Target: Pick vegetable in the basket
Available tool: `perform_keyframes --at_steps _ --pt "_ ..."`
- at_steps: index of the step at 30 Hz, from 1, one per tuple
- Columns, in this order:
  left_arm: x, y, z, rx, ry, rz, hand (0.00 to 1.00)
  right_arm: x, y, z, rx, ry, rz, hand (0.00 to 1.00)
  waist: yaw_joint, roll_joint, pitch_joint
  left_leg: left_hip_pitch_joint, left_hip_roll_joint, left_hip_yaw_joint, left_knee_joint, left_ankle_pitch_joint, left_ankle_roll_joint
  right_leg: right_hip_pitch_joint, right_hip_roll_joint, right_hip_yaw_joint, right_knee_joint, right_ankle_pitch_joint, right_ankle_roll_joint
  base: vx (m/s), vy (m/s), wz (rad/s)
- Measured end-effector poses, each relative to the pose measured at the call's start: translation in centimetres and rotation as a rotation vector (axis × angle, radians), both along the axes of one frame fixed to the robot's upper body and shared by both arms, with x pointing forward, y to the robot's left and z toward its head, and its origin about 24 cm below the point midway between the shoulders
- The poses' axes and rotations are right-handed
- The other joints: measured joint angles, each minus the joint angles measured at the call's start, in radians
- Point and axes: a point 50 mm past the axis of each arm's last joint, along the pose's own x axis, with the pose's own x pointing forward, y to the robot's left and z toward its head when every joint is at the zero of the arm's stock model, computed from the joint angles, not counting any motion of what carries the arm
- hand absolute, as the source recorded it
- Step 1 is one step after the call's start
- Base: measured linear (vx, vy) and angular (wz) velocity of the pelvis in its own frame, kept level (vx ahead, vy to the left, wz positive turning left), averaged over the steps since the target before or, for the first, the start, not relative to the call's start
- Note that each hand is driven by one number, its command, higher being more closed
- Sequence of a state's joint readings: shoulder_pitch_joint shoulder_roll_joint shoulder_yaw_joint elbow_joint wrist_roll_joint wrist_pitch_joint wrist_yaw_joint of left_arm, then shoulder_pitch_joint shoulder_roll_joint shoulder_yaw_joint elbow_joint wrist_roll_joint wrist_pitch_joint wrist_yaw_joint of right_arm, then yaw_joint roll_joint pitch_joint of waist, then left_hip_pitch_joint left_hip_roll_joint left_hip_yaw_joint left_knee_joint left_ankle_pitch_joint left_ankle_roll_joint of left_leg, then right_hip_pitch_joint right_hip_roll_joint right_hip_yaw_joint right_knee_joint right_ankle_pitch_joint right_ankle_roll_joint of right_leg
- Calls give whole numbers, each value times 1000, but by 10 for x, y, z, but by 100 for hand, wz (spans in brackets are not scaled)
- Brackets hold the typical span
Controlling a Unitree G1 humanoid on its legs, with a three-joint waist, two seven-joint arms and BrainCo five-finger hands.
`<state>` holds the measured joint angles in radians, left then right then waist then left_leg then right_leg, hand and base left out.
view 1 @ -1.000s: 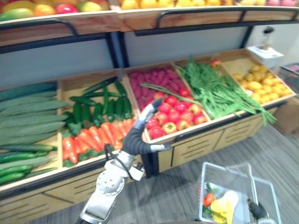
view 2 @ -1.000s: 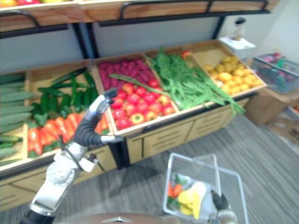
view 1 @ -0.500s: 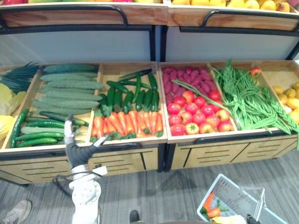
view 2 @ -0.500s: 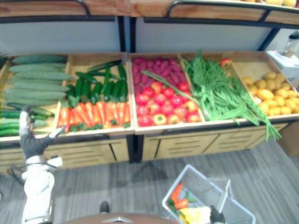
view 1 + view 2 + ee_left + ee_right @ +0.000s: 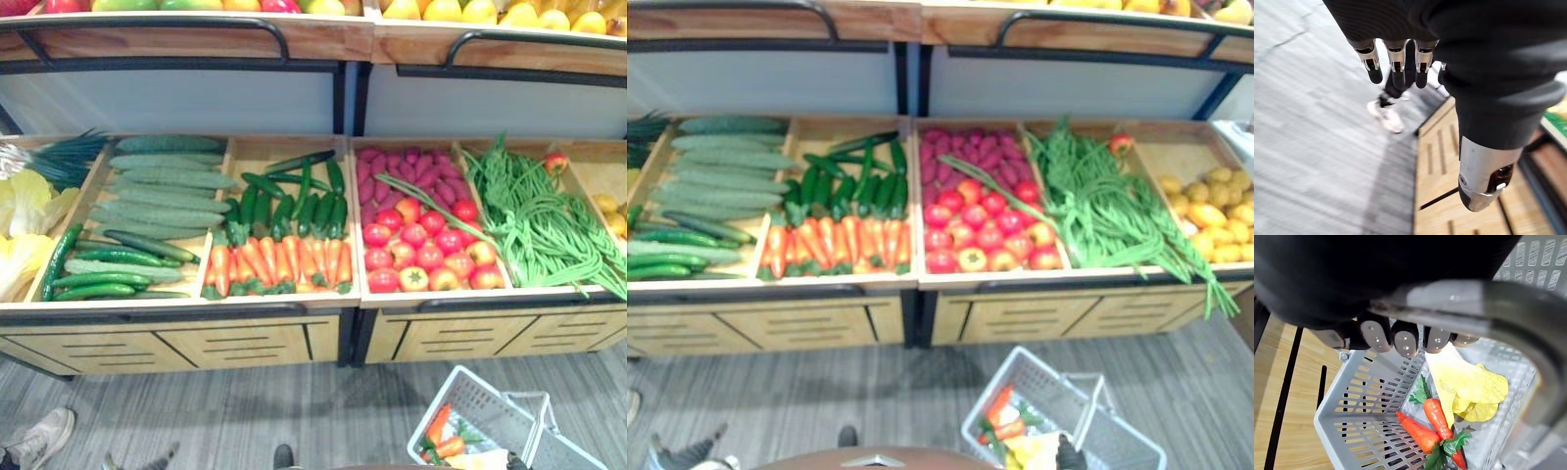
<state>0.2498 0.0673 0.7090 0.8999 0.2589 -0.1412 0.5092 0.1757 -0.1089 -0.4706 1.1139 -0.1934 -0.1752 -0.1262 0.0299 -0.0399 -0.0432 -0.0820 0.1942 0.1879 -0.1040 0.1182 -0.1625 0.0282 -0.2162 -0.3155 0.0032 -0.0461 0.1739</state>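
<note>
Left hand (image 5: 1397, 62): fingers straight, empty, low at shelf-front height. Right hand (image 5: 1400, 339) curled round basket handle (image 5: 1508, 313). Cucumbers (image 5: 147, 211) lie up-forward of left hand, long axes crosswise; reach with your left arm, nearer.

The basket (image 5: 1359, 404) was pale grey slotted plastic, matt, its handle (image 5: 1498, 303) smooth with a dull metallic sheen. The carrots (image 5: 1437, 418) inside looked glossy and plastic. The shelf fronts (image 5: 245, 343) were light, smooth wood; the floor (image 5: 245, 411) was matt grey woodgrain. The left hand (image 5: 1488, 63) wore dark ribbed cloth
</note>
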Motion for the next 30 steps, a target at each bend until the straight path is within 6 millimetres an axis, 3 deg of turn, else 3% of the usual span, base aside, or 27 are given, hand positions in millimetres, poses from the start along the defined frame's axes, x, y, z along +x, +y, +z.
perform_keyframes --at_steps 1,3,5,10,16,23,27,30 --pt "-17 -10 -11 -99 13 82 0 0 -1 0 1 -2 -17 100 -3 1 0 4 1 8 0 -5 -3 -3 1 10 1 -1 -1 57 -14 -17" --pt "-28 -18 -18 -184 17 143 0 2 -1 -1 7 -3 -30 100 -3 1 2 17 3 25 0 -8 -2 -5 1 30 1 -1 -2 47 -6 -31" --pt "-41 -40 -29 -338 38 169 0 4 -1 -1 13 6 -29 100 -8 6 3 41 3 52 1 -15 -7 -3 0 54 3 -2 -3 56 -9 -34" --pt "-11 -68 -40 -505 24 -56 0 9 -1 -1 15 10 -12 100 -30 8 15 39 2 48 1 -18 -11 -3 -1 49 2 -6 -1 16 -5 -2" --pt "13 -73 -41 -568 23 -261 0 14 -4 0 4 9 28 100 -34 20 29 34 -2 29 1 -21 -14 1 -4 34 3 -15 4 13 -7 6" --pt "20 -75 -41 -582 76 -391 0 22 -5 1 5 2 32 100 -53 21 49 34 -6 -36 1 -22 -16 10 -14 -1 97 -85 -2 31 -23 28" --pt "22 -79 -42 -592 89 -434 0 33 -2 2 25 -20 48 100 -52 19 65 56 -5 -9 0 -32 -21 9 -12 54 99 -89 -8 10 3 -15" --pt "24 -75 -41 -582 104 -473 0 30 -1 0 35 -10 47 100 -54 14 67 61 -5 -1 0 -38 -23 13 -11 64 85 -89 -8 10 -6 -10"
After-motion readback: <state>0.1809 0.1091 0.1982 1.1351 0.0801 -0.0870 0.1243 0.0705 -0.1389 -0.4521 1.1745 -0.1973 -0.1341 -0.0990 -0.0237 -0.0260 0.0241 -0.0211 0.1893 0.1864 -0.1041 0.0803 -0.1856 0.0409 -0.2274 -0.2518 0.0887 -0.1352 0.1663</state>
